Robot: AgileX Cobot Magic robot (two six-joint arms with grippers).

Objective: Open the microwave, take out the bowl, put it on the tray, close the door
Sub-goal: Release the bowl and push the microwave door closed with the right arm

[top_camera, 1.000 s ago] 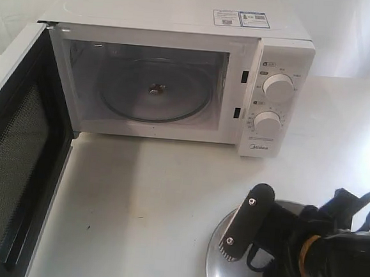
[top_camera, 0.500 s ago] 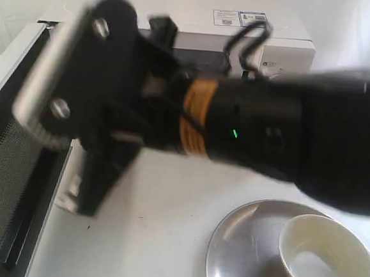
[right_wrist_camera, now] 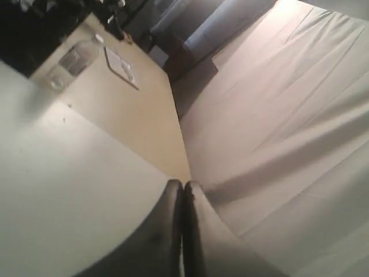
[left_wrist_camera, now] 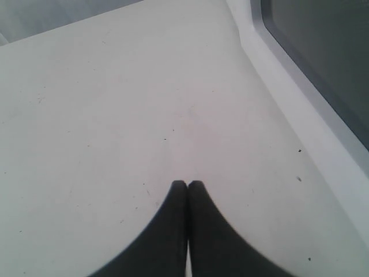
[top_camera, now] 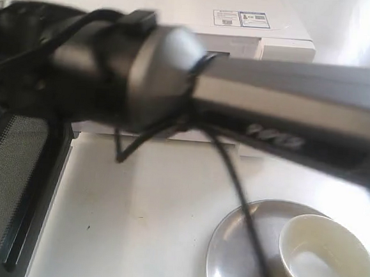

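Bowl sitting on the tray, both end effectors empty with fingers together.

The left end effector (left_wrist_camera: pixel 186 187) is holding its two fingers pressed together with nothing between them, over the bare white desk (left_wrist_camera: pixel 115 115) and beside the white frame and dark window of the door (left_wrist_camera: pixel 288 109). The right end effector (right_wrist_camera: pixel 183 187) is likewise keeping its fingers touching and empty, facing pale draped cloth (right_wrist_camera: pixel 288 104). Its arm (top_camera: pixel 290 102) is stretching, blurred, across the front of the microwave (top_camera: pixel 195 11) toward the left of the exterior view, hiding the cavity. The door is standing wide open at the left, its black mesh inner face showing. The bowl (top_camera: pixel 325 265) is sitting upright and empty on the right part of the tray (top_camera: pixel 224 257), which is lying on the desk in front of the microwave.
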